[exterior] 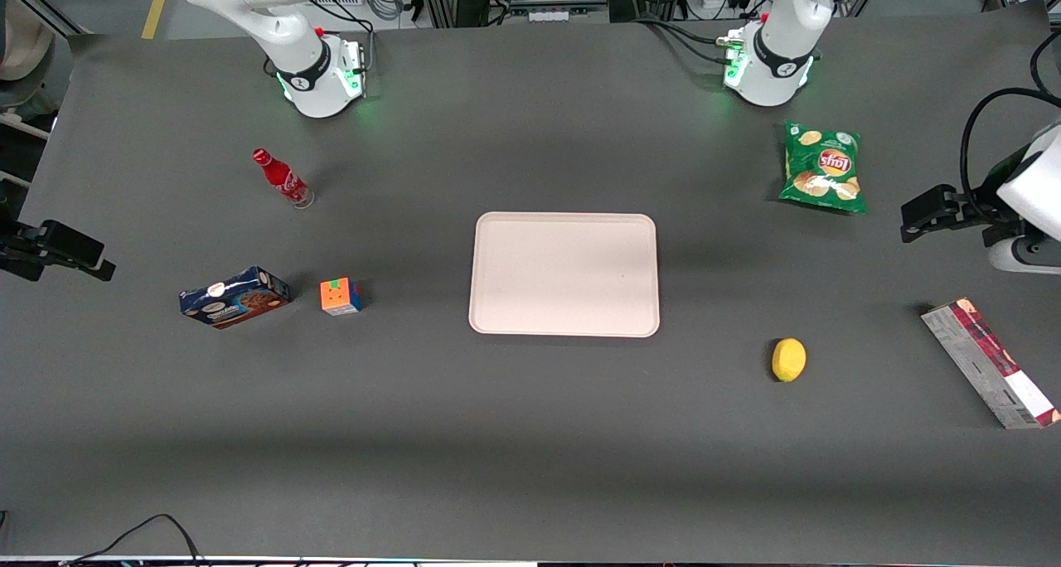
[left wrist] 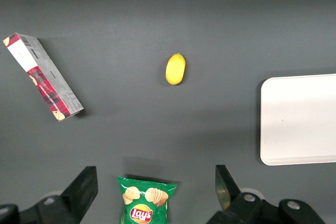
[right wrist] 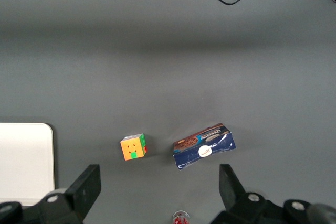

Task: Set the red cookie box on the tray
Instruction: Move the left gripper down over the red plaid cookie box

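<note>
Red plaid cookie box [exterior: 988,361] lies flat at the working arm's end of the counter [exterior: 530,434], well apart from the bare tray [exterior: 564,273]. End effector [left wrist: 155,187] hovers high, spread wide, holding nothing; approach not begun.

Even, diffuse overhead light is seen across the dark grey table [exterior: 530,434], with a darker band laid across the part nearest the front camera. Soft shadows are cast beside the tray [exterior: 564,273] and the lemon [exterior: 788,360]. Green glow is thrown onto the mat around both arm bases. The tray's pale surface is nearly washed out in the left wrist view. The gripper [left wrist: 155,190], hanging high above the chip bag [left wrist: 145,201], is rendered slightly soft, fingers spread wide.
</note>
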Available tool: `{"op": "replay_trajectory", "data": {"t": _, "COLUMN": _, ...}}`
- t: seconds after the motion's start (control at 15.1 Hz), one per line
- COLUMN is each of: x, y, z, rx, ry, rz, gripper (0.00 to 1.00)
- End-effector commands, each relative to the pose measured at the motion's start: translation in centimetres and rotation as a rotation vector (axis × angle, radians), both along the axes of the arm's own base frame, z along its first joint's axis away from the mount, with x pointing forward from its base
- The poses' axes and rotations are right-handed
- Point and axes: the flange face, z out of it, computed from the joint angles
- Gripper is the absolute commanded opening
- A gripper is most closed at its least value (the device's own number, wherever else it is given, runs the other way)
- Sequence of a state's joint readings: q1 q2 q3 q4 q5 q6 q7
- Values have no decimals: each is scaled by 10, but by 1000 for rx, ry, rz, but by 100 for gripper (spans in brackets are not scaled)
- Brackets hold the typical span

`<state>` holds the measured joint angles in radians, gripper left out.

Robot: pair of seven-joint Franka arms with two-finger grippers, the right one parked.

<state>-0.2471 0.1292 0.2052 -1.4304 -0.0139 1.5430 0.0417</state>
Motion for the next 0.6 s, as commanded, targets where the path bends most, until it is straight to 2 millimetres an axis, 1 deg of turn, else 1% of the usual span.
{"op": "replay_trajectory", "data": {"t": 0.0, "x": 1, "y": -2, "z": 4, "rx": -8, "ry": -12, "rz": 3, "gripper": 100}}
{"op": "replay_trajectory", "data": {"t": 0.13, "x": 4, "y": -2, "z": -1, "rx": -5, "ry": -3, "rz": 3, "gripper": 100}}
{"op": "replay_trajectory", "data": {"t": 0.2, "x": 4, "y": 0, "z": -3, "rx": -5, "ry": -2, "rz": 9, "gripper": 100}}
{"op": "replay_trajectory", "data": {"t": 0.33, "x": 7, "y": 10, "z": -13, "rx": 4, "ry": 20, "rz": 23, "gripper": 100}}
{"op": "replay_trajectory", "data": {"t": 0.46, "x": 7, "y": 34, "z": -17, "rx": 16, "ry": 32, "rz": 81, "gripper": 100}}
{"op": "replay_trajectory", "data": {"t": 0.53, "x": 11, "y": 53, "z": -26, "rx": 23, "ry": 44, "rz": 118, "gripper": 100}}
